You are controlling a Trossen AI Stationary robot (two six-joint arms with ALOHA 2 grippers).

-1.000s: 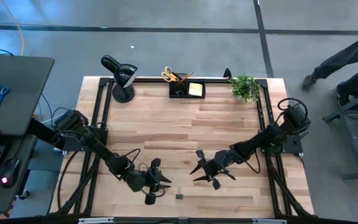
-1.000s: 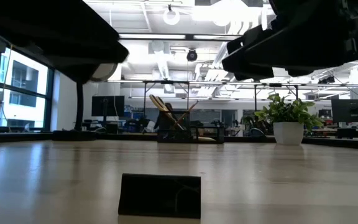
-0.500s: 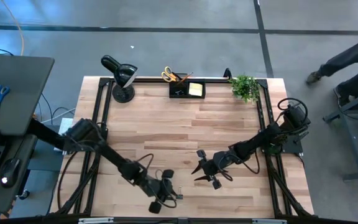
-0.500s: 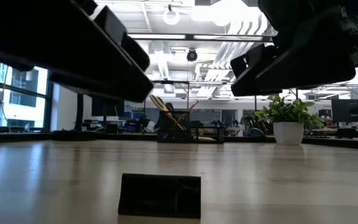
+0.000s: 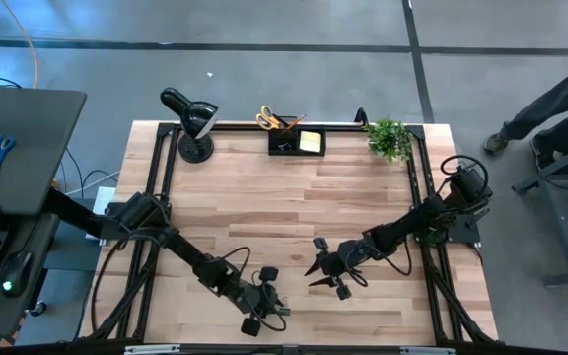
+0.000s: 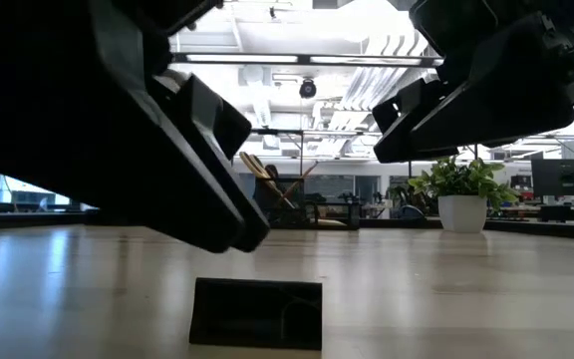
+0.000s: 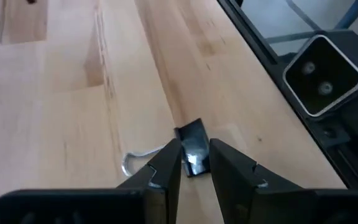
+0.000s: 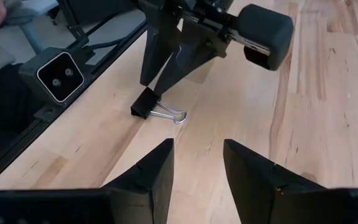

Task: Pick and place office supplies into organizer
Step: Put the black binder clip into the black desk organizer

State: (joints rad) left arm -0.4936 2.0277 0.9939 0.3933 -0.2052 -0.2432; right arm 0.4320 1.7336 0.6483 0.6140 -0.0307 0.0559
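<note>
A black binder clip (image 7: 193,149) lies flat on the wood near the table's near edge, its wire handles (image 8: 169,115) resting on the table. My left gripper (image 7: 194,163) is open by a narrow gap and slants down over the clip's black body (image 8: 145,106). My right gripper (image 8: 197,146) hangs open above the table, to the right of the clip, with nothing between its fingers. The black organizer (image 5: 297,142) stands at the far edge with a yellow sticky-note pad (image 5: 311,141), yellow-handled scissors (image 5: 265,118) and orange pencils in it. My left gripper's fingertips (image 7: 169,163) stand at either side of the clip's black body (image 7: 196,144), coming slanting down from the table's left. I cannot tell whether they touch it. The clip lies on the table.
A black desk lamp (image 5: 193,123) stands at the far left corner and a potted plant (image 5: 390,138) at the far right. A small camera (image 7: 322,74) sits at the near edge just past the clip. A person (image 5: 550,99) moves on the floor beyond the table's right side.
My left gripper has gone toward the table's right and near edges and down, rolling a little, until its fingertips stand at the binder clip. The clip has stayed where it was.
</note>
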